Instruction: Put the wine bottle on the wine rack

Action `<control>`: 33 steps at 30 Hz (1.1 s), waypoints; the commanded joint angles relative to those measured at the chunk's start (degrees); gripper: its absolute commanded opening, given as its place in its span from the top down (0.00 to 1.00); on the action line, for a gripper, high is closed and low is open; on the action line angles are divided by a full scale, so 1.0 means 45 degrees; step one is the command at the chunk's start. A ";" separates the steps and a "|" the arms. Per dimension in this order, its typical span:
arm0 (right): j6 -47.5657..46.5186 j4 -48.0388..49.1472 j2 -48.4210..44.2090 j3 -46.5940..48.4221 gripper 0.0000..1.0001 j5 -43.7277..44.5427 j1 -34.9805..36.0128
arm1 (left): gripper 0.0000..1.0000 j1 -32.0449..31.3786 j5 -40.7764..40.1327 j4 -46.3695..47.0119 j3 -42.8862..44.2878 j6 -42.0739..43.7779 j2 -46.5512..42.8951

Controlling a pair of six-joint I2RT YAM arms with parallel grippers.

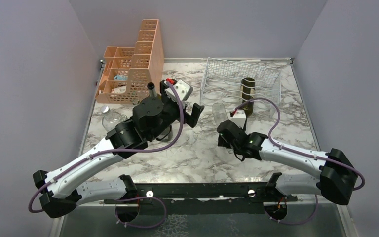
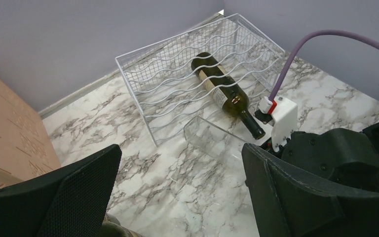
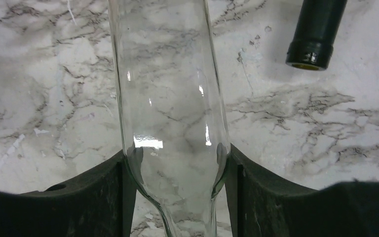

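Observation:
My right gripper (image 3: 176,163) is shut on the shoulder of a clear glass wine bottle (image 3: 168,98), which lies low over the marble table with its base toward the wine rack (image 1: 242,79). From the top view this clear bottle (image 1: 218,112) ends just short of the rack's front left corner. A dark green wine bottle (image 2: 222,89) lies in one of the wire rack's (image 2: 163,74) wavy cradles, and its neck (image 3: 316,34) sticks out toward my right wrist. My left gripper (image 2: 180,153) hangs open over bare table left of the clear bottle (image 2: 207,136), holding nothing.
A peach perforated organizer (image 1: 133,64) stands at the back left. A dark bottle (image 1: 152,89) stands upright under my left arm, and a small clear glass item (image 1: 112,118) lies near the left table edge. Grey walls close in the back and sides.

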 commanded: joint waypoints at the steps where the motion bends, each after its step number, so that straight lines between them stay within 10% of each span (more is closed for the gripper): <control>1: -0.1061 0.2151 -0.0276 -0.0031 0.99 -0.0226 -0.0596 | 0.01 -0.0036 0.0572 0.0117 -0.0218 -0.0280 -0.0357; 33: -0.3218 1.0052 0.3996 -0.0360 0.99 0.0424 -0.3714 | 0.01 -0.0046 0.2000 0.0095 -0.0029 -0.0557 -0.0545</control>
